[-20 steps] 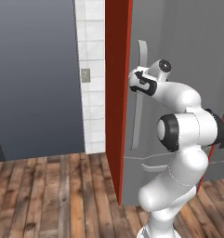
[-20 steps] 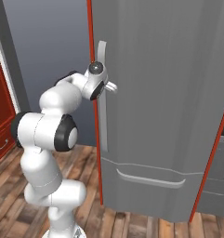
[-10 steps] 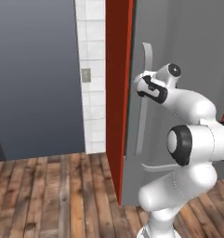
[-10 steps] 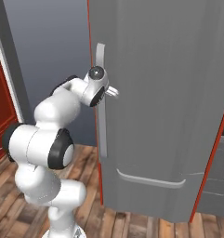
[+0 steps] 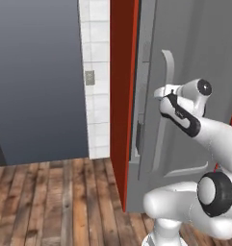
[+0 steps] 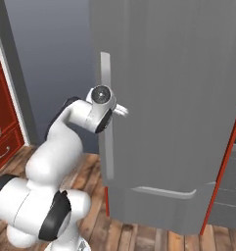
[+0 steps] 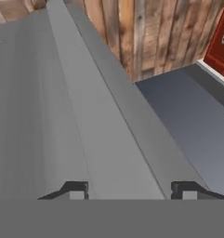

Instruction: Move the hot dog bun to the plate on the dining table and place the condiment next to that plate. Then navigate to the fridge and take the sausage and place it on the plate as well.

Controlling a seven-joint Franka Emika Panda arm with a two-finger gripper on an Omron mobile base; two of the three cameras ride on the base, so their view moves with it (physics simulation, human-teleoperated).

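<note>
**A:** Where the arm reaches forward from its base, how is it posed?

**B:** It rises in a bend, elbow low, then stretches up and forward to the fridge [image 6: 173, 98]. In the left base view the forearm slopes up from the lower right, and the wrist turns toward the long vertical handle [image 5: 166, 103] on the door. In the right base view the round wrist joint sits right against that same handle [image 6: 106, 117].

**A:** And the gripper?

**B:** The gripper [image 5: 161, 98] is at the handle, about halfway up its length. In the hand view the two dark fingertips [image 7: 76, 188] stand on either side of the handle's flat grey strip, which runs away between them. The jaws are partly spread, one tip on each side of the bar. I cannot tell whether the pads actually press on it.

**A:** Is the fridge door open?

**B:** It stands slightly ajar; in the left base view its edge is swung a little out from the red cabinet panel [image 5: 122, 96] beside it. Only a narrow strip of the inside shows.

**A:** What else is around?

**B:** A wooden plank floor [image 5: 50, 197] lies below, a white tiled strip of wall [image 5: 96, 72] is left of the red panel, and red drawers [image 6: 2, 122] show at the left edge of the right base view.
</note>
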